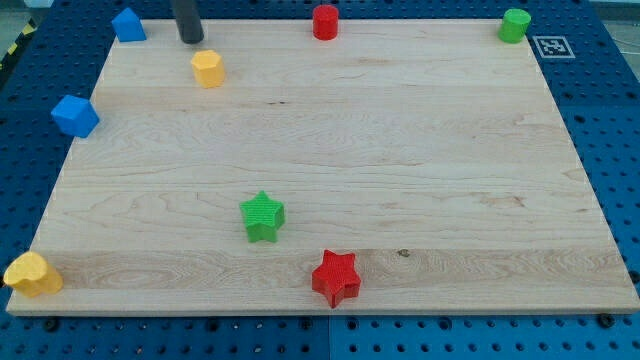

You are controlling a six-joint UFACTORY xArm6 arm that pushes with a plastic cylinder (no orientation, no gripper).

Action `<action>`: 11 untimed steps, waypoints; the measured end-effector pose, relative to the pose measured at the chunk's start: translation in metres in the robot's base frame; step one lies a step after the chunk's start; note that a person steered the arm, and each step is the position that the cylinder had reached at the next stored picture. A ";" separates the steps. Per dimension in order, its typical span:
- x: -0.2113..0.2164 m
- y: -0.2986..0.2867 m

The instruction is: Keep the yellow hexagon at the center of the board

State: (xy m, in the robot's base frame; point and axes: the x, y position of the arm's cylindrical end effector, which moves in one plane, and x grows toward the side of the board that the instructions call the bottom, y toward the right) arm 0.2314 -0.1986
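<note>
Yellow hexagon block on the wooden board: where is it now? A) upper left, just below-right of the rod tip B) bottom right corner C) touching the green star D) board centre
A: the yellow hexagon block sits in the view's upper left, just below and right of my tip, far from the centre of the wooden board.

A wooden board [400,150] fills most of the view, lying on a pegboard table [610,120]. The rod's tip [190,39] rests at the board's top edge, left of middle. The yellow hexagon [208,68] sits just below and to the right of the tip, apart from it. A blue block [128,24] stands at the top left corner; a second blue block [75,116] lies on the left edge below it. A red cylinder [325,21] stands at the top edge, a green cylinder [515,25] at the top right corner. A green star [263,216] lies below centre, left of middle, a red star [335,277] beneath it to the right, near the bottom edge. A yellow block [32,273] occupies the bottom left corner.
</note>
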 end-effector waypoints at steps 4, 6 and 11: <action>0.023 0.052; 0.047 0.073; 0.003 0.019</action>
State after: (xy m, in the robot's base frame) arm 0.2345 -0.1793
